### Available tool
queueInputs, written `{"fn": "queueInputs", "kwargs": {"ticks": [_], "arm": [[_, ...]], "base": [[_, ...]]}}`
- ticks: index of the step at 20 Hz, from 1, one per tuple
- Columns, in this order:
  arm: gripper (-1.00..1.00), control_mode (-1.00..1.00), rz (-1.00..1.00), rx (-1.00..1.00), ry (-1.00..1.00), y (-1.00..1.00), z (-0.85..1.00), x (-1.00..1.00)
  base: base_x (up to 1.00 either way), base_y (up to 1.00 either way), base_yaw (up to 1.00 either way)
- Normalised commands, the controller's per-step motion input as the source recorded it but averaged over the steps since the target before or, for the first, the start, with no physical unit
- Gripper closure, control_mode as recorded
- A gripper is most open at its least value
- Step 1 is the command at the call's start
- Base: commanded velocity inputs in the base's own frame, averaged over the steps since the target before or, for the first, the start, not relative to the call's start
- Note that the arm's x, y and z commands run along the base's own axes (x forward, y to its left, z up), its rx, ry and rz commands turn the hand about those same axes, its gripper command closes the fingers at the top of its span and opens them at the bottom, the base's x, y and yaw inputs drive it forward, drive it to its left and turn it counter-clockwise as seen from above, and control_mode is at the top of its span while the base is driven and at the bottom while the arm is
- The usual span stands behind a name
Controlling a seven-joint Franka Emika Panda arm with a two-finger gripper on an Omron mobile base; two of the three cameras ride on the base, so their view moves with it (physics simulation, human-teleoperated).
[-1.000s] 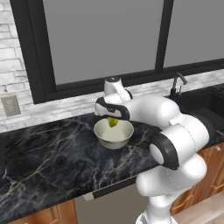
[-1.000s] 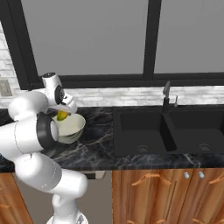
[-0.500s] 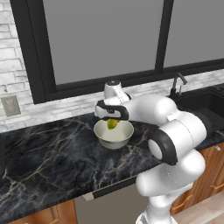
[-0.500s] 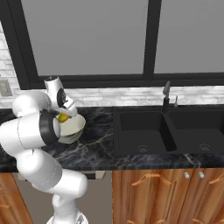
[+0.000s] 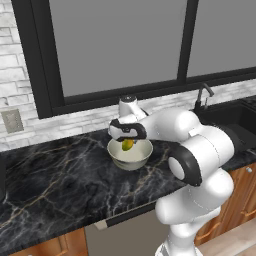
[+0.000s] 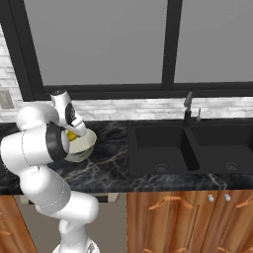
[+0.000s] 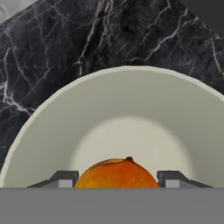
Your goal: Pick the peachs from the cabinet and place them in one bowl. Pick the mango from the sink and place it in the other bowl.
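- The gripper [image 7: 117, 180] hangs directly over the pale bowl [image 7: 52, 127], pointing down into its hollow
- Its two dark fingertips [image 7: 64, 179] stand on either side of the mango [image 7: 116, 175] and press against its flanks, so the pincer is pinching the fruit rather than spread free
- In the hand view the mango looks orange with a small dark stem nub on top; in the left base view the mango [image 5: 127, 144] shows yellow with a green patch, held just under the hand and above the bowl's floor
- Whether the fruit already touches the bottom of the bowl cannot be told
- The pale bowl [image 5: 142, 156] sits on the black marble counter [image 5: 55, 180], below the dark-framed window [image 5: 120, 45]
- In the right base view the bowl [image 6: 85, 148] lies well to one side of the black double-basin sink [image 6: 163, 148] and its faucet [image 6: 188, 106]
- The wooden lower cabinets [image 6: 192, 217] run beneath the counter
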Motion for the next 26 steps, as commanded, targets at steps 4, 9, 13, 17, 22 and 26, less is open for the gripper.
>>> {"fn": "queueInputs", "kwargs": {"ticks": [4, 9, 13, 17, 22, 26], "arm": [[1.00, -1.00, -0.08, 0.01, 0.01, 0.00, -0.17, 0.00], [1.00, -1.00, -0.07, 0.01, 0.02, 0.00, -0.16, 0.00], [1.00, -1.00, -0.05, 0.01, 0.02, -0.01, -0.13, 0.00], [1.00, -1.00, -0.04, 0.01, 0.07, -0.02, -0.12, 0.00], [1.00, -1.00, -0.04, 0.00, 0.05, -0.02, -0.10, 0.01], [1.00, -1.00, -0.03, 0.00, 0.02, -0.02, -0.09, 0.01]], "base": [[0.00, 0.00, 0.00], [0.00, 0.00, 0.00], [0.00, 0.00, 0.00], [0.00, 0.00, 0.00], [0.00, 0.00, 0.00], [0.00, 0.00, 0.00]]}}
